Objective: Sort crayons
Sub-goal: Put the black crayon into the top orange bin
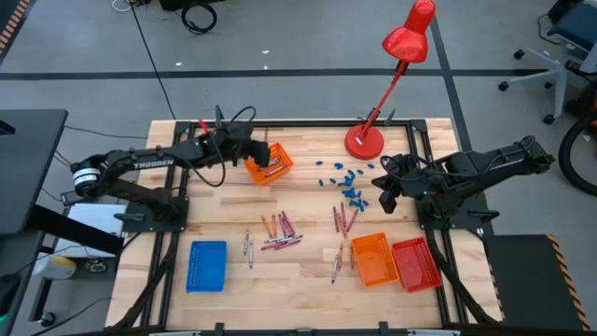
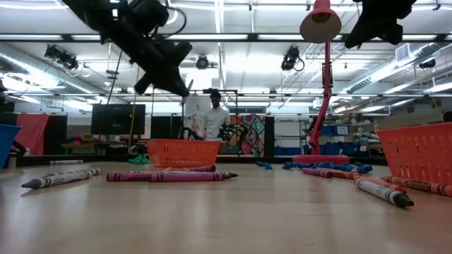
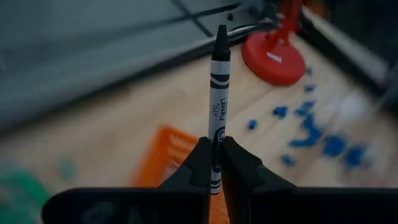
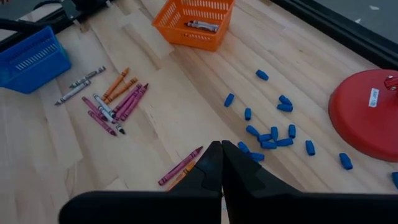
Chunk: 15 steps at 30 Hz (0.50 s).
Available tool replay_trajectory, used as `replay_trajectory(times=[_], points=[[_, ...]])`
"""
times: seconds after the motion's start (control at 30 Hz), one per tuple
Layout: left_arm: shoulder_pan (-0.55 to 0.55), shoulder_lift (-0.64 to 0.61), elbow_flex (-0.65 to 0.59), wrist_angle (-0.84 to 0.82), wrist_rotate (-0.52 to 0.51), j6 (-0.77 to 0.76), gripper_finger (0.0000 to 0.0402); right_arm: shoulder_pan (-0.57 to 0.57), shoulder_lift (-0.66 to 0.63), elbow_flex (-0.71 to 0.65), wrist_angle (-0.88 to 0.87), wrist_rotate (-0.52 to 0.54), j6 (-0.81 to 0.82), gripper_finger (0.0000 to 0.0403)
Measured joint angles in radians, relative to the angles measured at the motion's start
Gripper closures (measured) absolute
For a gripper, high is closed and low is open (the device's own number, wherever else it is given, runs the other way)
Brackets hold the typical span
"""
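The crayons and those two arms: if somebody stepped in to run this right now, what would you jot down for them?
Left gripper: shut on a grey-white crayon, above the orange basket near the table's far edge.
Right gripper: shut, empty, over the blue pieces.
Done: a few crayons lie in that basket.
Left: loose crayons mid-table and more by the near orange tray; red tray and blue tray look empty.

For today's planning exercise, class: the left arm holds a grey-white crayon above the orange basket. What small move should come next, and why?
Probably open the left gripper. Its fingers pinch the grey-white crayon over the orange basket, which already holds crayons, so it should drop in. The shut right gripper waits, empty.
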Motion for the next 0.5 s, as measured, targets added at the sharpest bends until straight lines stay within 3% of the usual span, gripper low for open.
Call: replay_trajectory(times=[0.27, 0.5], points=[[0.024, -0.001, 0.063, -0.014, -0.002, 0.896, 0.0363, 0.000, 0.000, 0.000, -0.001, -0.007, -0.019, 0.0395], [0.009, 0.043, 0.063, -0.099, -0.005, 1.387, 0.0358, 0.000, 0.000, 0.000, -0.001, -0.007, -0.026, 0.0395]])
